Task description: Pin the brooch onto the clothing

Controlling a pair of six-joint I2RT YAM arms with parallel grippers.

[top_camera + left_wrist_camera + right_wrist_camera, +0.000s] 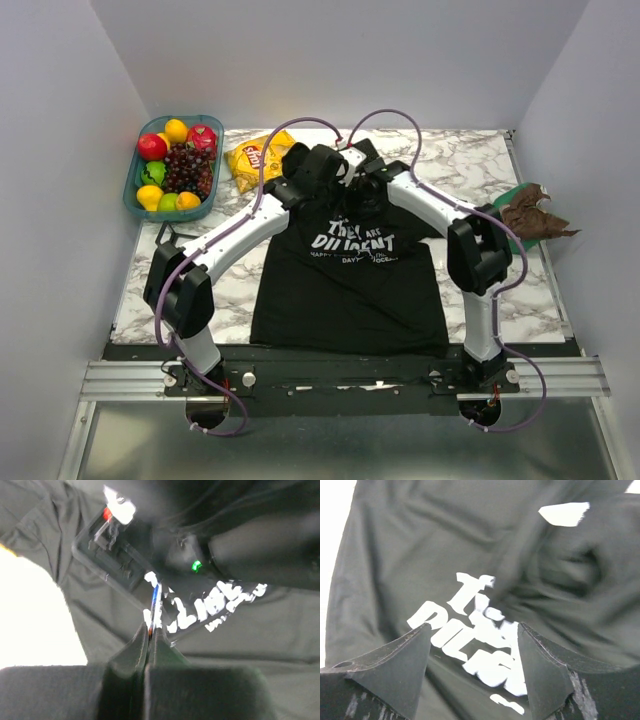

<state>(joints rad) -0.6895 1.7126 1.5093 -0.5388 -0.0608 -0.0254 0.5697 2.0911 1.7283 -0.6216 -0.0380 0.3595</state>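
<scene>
The black T-shirt point(350, 290) with white print lies flat on the marble table, collar at the far end. My left gripper point(149, 633) is shut on a thin edge-on thing with a brownish-orange rim, the brooch point(150, 625), and holds it just above the white letters point(200, 612). In the top view the left gripper point(322, 180) is over the shirt's upper chest. My right gripper point(474, 630) is open and empty, its jaws standing either side of the print point(480, 645); it hovers over the chest point(366, 198) next to the left one.
A blue basket point(135, 195) of fruit stands at the back left, with a yellow snack bag point(255, 160) beside it. A crumpled brown thing point(535, 215) lies on a green pad at the right edge. The right arm's wrist with a green light point(196, 566) is close in front of the left gripper.
</scene>
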